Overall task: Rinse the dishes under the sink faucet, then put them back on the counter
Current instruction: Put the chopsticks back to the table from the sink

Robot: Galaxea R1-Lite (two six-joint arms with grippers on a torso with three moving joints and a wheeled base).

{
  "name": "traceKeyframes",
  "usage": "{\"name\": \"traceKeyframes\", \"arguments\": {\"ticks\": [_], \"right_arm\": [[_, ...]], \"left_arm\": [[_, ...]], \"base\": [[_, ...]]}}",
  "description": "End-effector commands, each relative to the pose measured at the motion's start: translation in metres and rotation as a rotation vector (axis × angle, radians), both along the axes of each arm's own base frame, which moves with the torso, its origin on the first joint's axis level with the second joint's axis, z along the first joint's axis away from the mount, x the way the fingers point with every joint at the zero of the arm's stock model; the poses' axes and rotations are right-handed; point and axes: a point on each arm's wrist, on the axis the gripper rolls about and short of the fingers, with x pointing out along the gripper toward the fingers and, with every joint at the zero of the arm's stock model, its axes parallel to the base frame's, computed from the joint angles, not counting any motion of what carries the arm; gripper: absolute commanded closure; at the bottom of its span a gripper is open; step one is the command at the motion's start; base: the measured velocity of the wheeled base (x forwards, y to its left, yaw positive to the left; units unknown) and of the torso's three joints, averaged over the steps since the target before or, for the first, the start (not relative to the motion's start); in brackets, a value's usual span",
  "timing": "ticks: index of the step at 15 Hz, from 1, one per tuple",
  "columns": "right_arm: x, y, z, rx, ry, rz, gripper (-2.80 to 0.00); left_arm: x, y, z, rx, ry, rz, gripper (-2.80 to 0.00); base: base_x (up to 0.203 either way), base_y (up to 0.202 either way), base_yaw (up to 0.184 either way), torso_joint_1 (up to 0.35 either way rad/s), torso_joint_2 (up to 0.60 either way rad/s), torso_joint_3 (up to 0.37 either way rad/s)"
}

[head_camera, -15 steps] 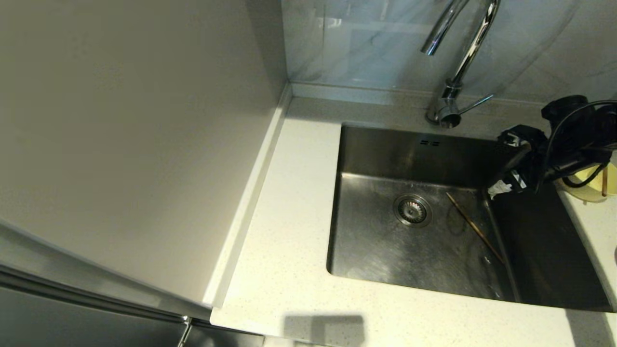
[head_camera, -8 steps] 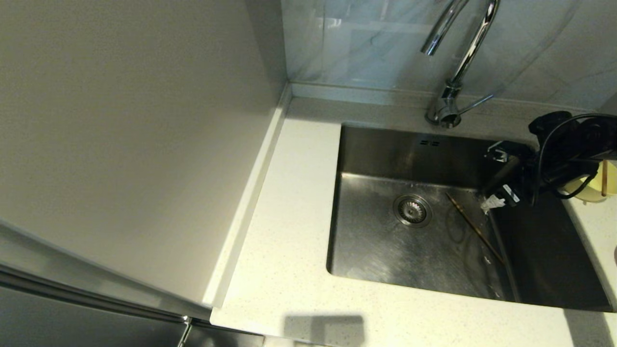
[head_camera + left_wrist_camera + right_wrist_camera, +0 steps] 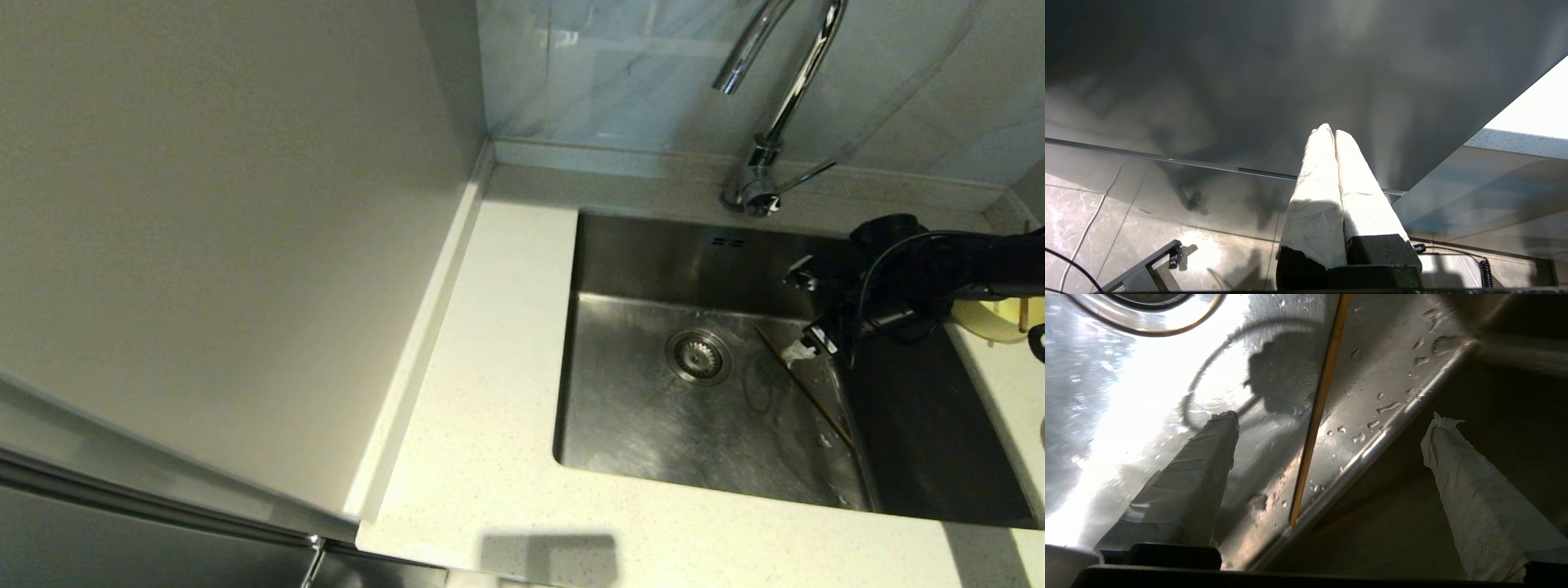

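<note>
One brown chopstick lies on the wet floor of the sink, slanting toward its right wall. My right gripper hangs open just above the chopstick's far end. In the right wrist view the chopstick runs between the tape-wrapped fingers of the right gripper without touching them. The pale-yellow bowl sits on the counter right of the sink, partly behind my right arm, with a second chopstick standing in it. The pink bowl is out of view. My left gripper is shut and parked below the counter.
The chrome faucet arches over the back of the sink, its lever pointing right. The strainer drain is left of the chopstick. Off-white counter runs along the sink's left and front; a tall panel rises at left.
My right arm has moved left and down into the sink, bringing its open fingers over the lying chopstick. The chopstick and bowl have not moved.
</note>
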Motion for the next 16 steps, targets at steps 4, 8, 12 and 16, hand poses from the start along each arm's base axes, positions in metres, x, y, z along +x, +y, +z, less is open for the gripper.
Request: {"name": "traceKeyframes", "arguments": {"ticks": [4, 8, 12, 16], "right_arm": [[0.024, -0.004, -0.043, -0.011, 0.027, -0.008, -2.8], [0.032, -0.006, -0.052, -0.029, 0.025, -0.023, -2.8], [0.039, -0.007, -0.062, -0.033, 0.026, -0.02, -2.8], [0.044, -0.01, -0.078, -0.033, 0.028, -0.026, -2.8]], "left_arm": [[0.0, 0.0, 0.0, 0.0, -0.003, 0.001, 0.0], [0.0, 0.0, 0.0, 0.0, -0.003, 0.001, 0.0], [0.0, 0.0, 0.0, 0.0, -0.003, 0.001, 0.0], [0.0, 0.0, 0.0, 0.0, -0.003, 0.001, 0.0]], "base": [[0.0, 0.0, 0.0, 0.0, 0.0, 0.0], [0.0, 0.0, 0.0, 0.0, 0.0, 0.0], [0.0, 0.0, 0.0, 0.0, 0.0, 0.0], [0.0, 0.0, 0.0, 0.0, 0.0, 0.0]]}}
